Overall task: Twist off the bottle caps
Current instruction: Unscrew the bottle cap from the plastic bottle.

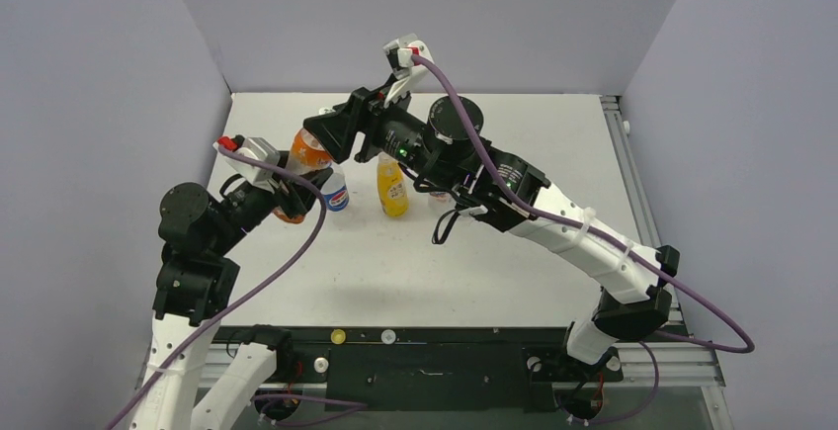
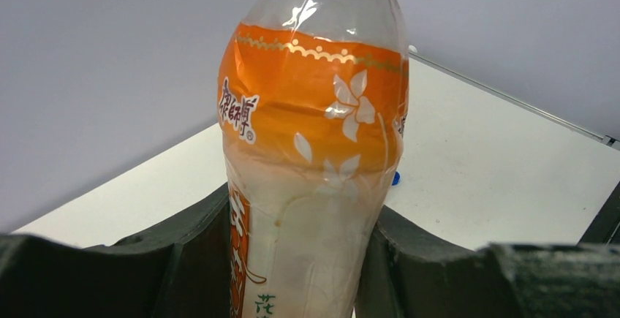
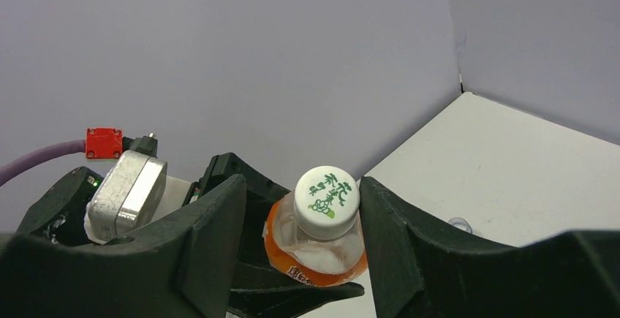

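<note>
The orange drink bottle (image 1: 308,149) is held off the table, tilted, with my left gripper (image 1: 287,188) shut on its lower body. In the left wrist view the bottle (image 2: 314,150) fills the gap between both fingers (image 2: 197,259). Its white cap (image 3: 327,192), printed with green characters, is on the neck. My right gripper (image 3: 301,194) straddles that cap. The right finger (image 3: 387,237) touches the cap's side, while a gap remains at the left finger (image 3: 212,237). A loose blue cap (image 2: 395,178) lies on the table behind the bottle.
The Pepsi bottle (image 1: 335,193) and the yellow juice bottle (image 1: 392,188) stand mid-table, just right of the held bottle. A yellow cap (image 1: 338,336) and a white cap (image 1: 388,335) lie at the near edge. Grey walls enclose three sides.
</note>
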`<action>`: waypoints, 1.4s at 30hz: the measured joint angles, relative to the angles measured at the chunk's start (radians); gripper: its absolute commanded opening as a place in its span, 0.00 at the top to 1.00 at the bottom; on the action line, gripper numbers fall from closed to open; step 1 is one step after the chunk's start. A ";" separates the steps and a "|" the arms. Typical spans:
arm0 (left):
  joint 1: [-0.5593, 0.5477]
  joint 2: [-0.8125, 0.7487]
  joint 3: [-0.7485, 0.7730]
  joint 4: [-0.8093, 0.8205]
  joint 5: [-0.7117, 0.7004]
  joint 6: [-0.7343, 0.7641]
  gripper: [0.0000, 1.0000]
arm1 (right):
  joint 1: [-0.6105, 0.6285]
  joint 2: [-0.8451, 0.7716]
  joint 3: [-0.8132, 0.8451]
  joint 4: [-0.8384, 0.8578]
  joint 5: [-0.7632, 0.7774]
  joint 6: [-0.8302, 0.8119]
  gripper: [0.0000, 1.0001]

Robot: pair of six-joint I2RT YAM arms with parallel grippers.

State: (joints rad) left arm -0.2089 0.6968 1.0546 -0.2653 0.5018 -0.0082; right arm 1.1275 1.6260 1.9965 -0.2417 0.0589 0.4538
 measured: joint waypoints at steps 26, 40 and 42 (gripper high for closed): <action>-0.008 0.048 0.043 0.082 0.076 -0.190 1.00 | -0.100 0.058 0.167 -0.060 -0.288 -0.031 1.00; -0.027 0.147 0.129 0.382 0.547 -0.644 1.00 | -0.177 -0.082 0.055 0.135 -0.741 -0.027 0.26; -0.027 0.143 0.129 0.362 0.521 -0.624 0.99 | -0.169 -0.082 0.069 0.088 -0.718 -0.042 0.20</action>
State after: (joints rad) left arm -0.2356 0.8398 1.1835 0.0971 1.0229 -0.6319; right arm 0.9585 1.5444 2.0651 -0.1535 -0.6594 0.4122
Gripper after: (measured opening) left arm 0.433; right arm 0.695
